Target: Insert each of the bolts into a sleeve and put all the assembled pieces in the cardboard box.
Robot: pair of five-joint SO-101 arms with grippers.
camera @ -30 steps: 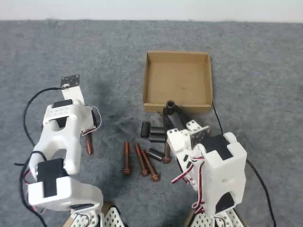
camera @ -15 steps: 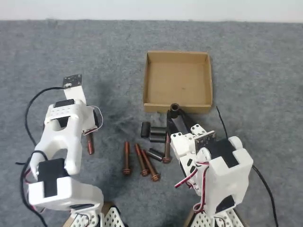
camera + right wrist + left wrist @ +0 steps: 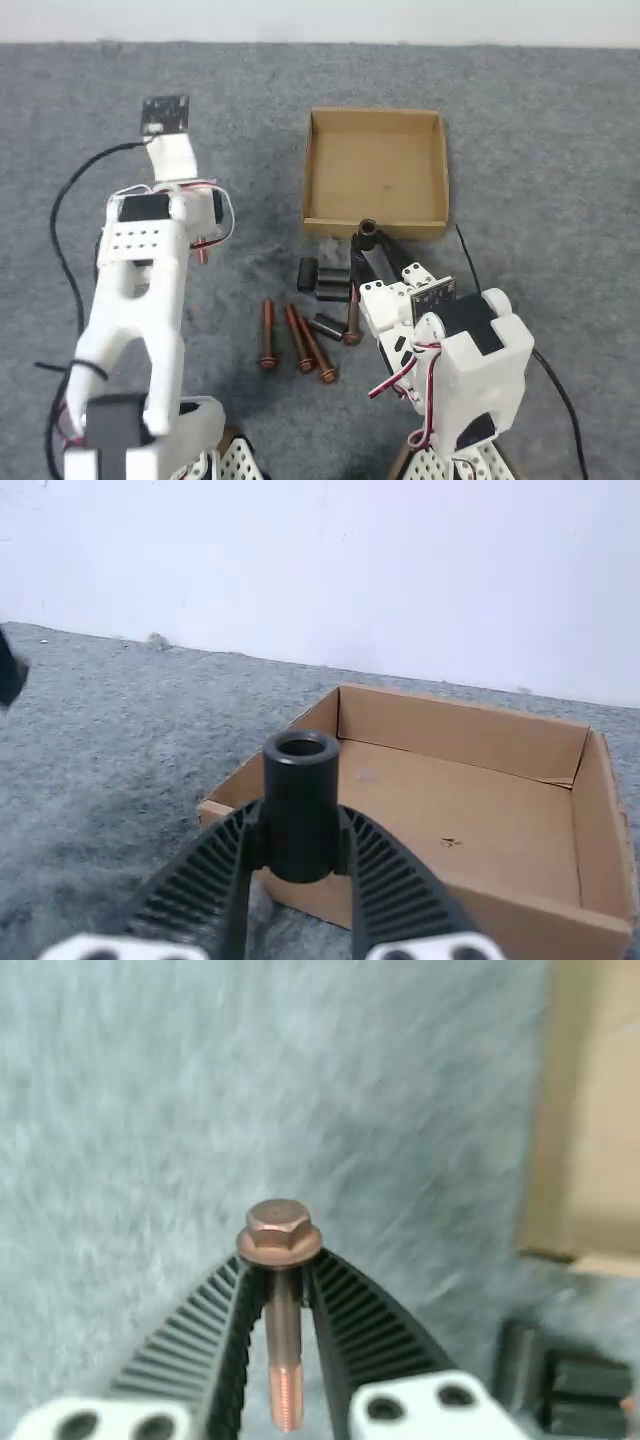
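The cardboard box [image 3: 375, 170], just beyond the right pincer [image 3: 300, 825], stood empty, and nothing looked assembled yet. That pincer was clamped on one upright sleeve [image 3: 300, 780], and the left pincer [image 3: 282, 1265] gripped a bolt [image 3: 279, 1235] by its shank. Between them, nearer the right pincer, four loose bolts [image 3: 298, 340] and several sleeves [image 3: 333, 282] lay waiting on the tabletop [image 3: 520, 130].

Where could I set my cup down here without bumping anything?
Bare carpet lies right of the cardboard box and behind it, up to the wall. Crowded: the patch before the box, where loose bolts and sleeves lie between the arms.
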